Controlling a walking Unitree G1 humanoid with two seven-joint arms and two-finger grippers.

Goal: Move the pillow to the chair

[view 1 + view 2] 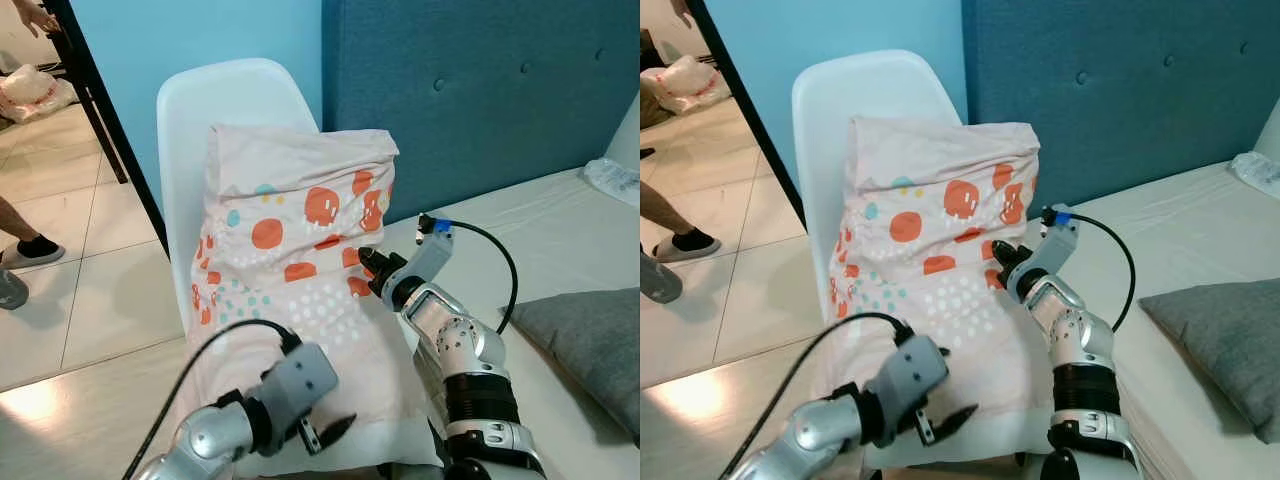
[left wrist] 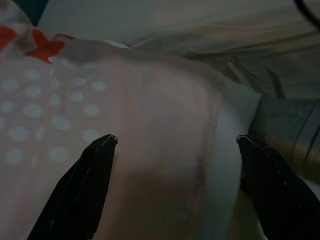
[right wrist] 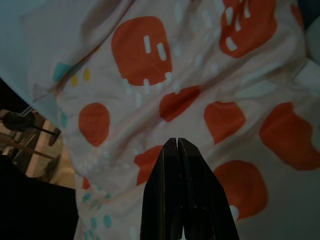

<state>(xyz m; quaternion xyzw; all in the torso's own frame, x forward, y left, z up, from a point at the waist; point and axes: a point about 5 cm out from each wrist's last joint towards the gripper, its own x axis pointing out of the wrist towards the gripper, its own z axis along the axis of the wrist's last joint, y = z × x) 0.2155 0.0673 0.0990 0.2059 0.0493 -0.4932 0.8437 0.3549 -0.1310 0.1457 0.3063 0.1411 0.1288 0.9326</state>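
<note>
Pillow (image 1: 300,270), soft and pink with orange blotches, leans against the smooth white chair (image 1: 215,105), the right gripper (image 1: 368,263) pressed together at its side, the left gripper (image 1: 330,430) spread apart at its lower edge.

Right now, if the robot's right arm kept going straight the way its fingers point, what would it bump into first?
The pillow, most likely. The right gripper, fingers shut, points at its orange-spotted cover leaning on the white chair; how close is unclear.

Left gripper (image 2: 175,142) spreads its 2 fingers wide, low and forward; right gripper (image 3: 177,145) reaches ahead, fingers pressed together.
</note>
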